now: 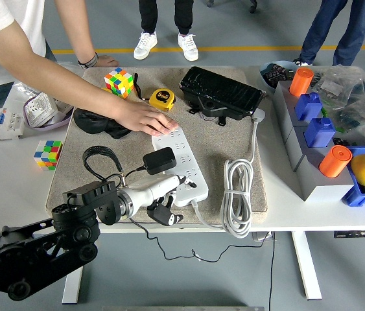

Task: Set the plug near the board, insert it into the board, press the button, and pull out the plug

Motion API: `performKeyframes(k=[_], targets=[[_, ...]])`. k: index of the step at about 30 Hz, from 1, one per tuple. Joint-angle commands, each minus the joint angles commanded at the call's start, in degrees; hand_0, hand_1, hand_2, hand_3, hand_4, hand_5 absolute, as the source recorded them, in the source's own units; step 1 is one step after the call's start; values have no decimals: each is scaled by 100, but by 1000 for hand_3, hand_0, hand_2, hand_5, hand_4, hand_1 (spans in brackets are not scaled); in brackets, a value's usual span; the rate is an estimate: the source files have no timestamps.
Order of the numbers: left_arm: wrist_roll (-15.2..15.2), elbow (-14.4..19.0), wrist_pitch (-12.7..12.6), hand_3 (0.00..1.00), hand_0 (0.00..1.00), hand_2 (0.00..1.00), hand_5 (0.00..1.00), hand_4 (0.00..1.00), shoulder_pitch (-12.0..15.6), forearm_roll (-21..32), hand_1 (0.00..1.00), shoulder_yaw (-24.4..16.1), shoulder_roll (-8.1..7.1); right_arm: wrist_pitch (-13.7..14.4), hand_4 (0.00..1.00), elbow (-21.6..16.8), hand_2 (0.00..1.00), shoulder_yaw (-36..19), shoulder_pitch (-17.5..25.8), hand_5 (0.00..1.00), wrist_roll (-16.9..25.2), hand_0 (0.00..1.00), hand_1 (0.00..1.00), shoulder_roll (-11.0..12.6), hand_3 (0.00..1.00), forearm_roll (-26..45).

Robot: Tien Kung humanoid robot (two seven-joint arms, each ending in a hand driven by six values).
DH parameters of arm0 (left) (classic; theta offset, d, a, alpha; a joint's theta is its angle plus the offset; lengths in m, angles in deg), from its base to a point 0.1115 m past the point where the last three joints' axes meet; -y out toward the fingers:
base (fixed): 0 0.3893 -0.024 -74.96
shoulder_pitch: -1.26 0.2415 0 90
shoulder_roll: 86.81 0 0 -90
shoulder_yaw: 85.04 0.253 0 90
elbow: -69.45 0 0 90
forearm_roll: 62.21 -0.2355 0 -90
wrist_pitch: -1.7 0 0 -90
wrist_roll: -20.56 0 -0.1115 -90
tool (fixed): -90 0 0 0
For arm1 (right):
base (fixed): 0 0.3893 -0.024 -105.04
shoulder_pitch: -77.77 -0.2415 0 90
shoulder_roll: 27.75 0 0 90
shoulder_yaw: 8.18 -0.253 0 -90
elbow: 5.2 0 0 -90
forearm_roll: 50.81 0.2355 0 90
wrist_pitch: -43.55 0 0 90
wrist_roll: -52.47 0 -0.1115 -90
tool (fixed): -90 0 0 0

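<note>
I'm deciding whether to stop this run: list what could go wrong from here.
1. The black plug sits at the power strip's left edge and looks tilted, so it may not be fully seated.
2. The left robot hand hangs low at the strip's near end with nothing in its grasp; its cable loops beside the plug and could snag.
3. A person's hand holds the strip's far end, within reach.
</note>
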Motion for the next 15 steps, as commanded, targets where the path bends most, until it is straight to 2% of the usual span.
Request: performKeyframes(k=[15], targets=[[34, -305, 45, 904, 60, 179, 2, 754, -30, -52, 112, 118, 31, 0, 778, -8, 542, 7, 9, 218, 8, 599, 593, 10, 544, -2]])
